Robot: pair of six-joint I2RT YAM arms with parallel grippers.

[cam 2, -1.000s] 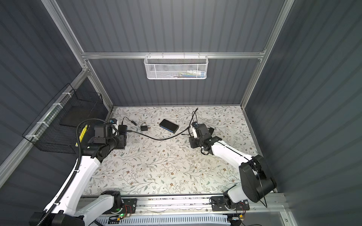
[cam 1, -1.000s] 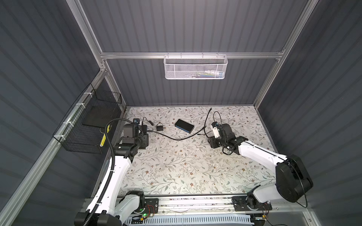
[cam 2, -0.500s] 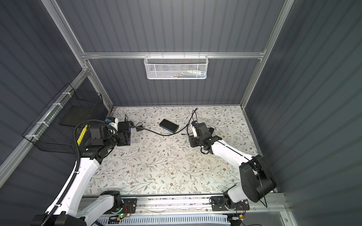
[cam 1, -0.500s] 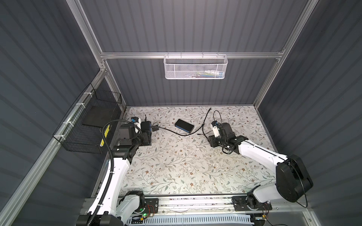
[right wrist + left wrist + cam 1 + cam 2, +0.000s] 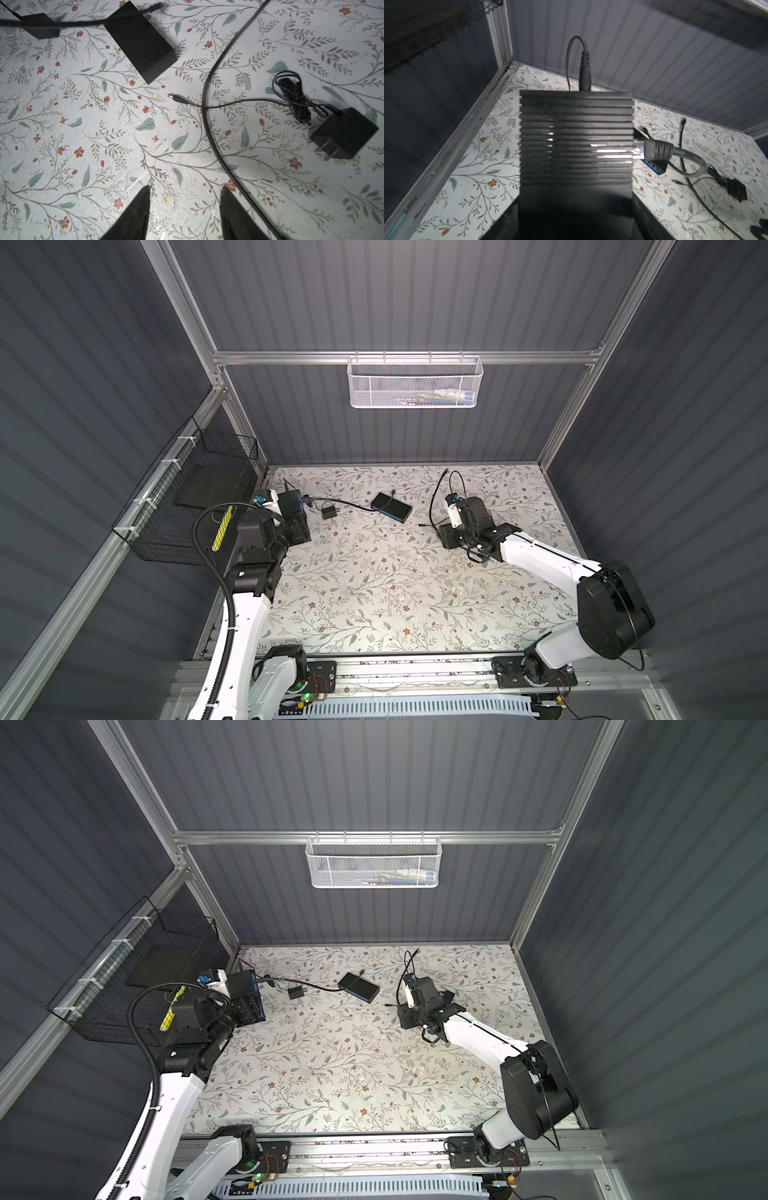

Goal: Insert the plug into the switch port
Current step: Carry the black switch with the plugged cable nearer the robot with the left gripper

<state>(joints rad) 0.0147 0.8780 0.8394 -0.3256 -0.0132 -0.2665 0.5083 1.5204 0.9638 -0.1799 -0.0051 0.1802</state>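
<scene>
Count: black ribbed boxes, 2; adapters, 2; loose plug, 1.

Left: left end effector (image 5: 295,517) clenched on box 1 (image 5: 576,141), which is held up off the bench (image 5: 374,593). Box 1 carries 2 connectors: a barrel connector (image 5: 585,70) in one edge and a silver-tipped connector (image 5: 651,150) in the adjoining side.

Just right of it: small adapter (image 5: 330,513), on the bench.

Centre: box 2, the switch (image 5: 391,507), lying flat with its blue long face toward the robot base. The port (image 5: 159,69) is in its short end face.

The plug (image 5: 174,97) lies on the bench just beside that end, tip toward it, not touching.

Right: right end effector (image 5: 185,207) released, nothing between its fingers, near the plug. The large adapter (image 5: 342,133) is at the far end of the plug's cord (image 5: 239,102).
</scene>
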